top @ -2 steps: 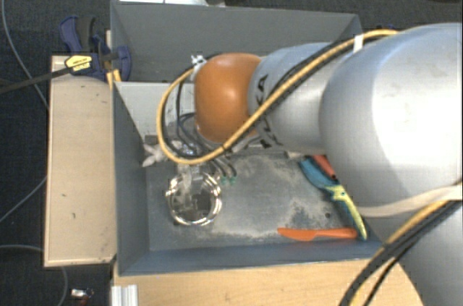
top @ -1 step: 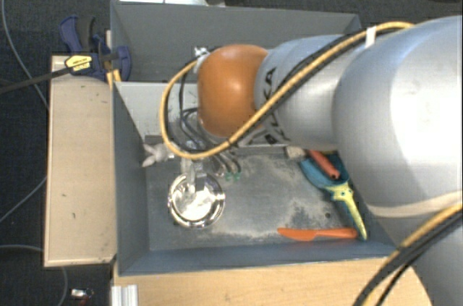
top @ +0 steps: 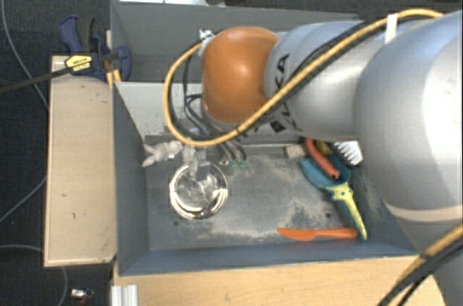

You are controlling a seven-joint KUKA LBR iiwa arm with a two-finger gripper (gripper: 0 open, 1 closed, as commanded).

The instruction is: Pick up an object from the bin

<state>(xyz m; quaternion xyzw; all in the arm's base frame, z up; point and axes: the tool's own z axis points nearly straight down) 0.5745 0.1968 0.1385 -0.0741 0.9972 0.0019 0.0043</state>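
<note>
My gripper [top: 199, 166] hangs below the arm's wrist in the left half of the bin. It is directly over a round clear glass-like dish with a shiny rim [top: 196, 196] and reaches down to its upper edge. Whether it touches the dish I cannot tell. A crumpled silvery scrap [top: 160, 151] lies just left of the gripper by the bin's left wall. A tiny green bit [top: 239, 166] sits just to its right.
At the right side lies a small heap: a blue and orange tool [top: 323, 171], a yellow piece [top: 349, 207] and a white brush [top: 349, 150]. A flat orange stick [top: 317, 232] lies along the front wall. The arm covers the bin's back and right.
</note>
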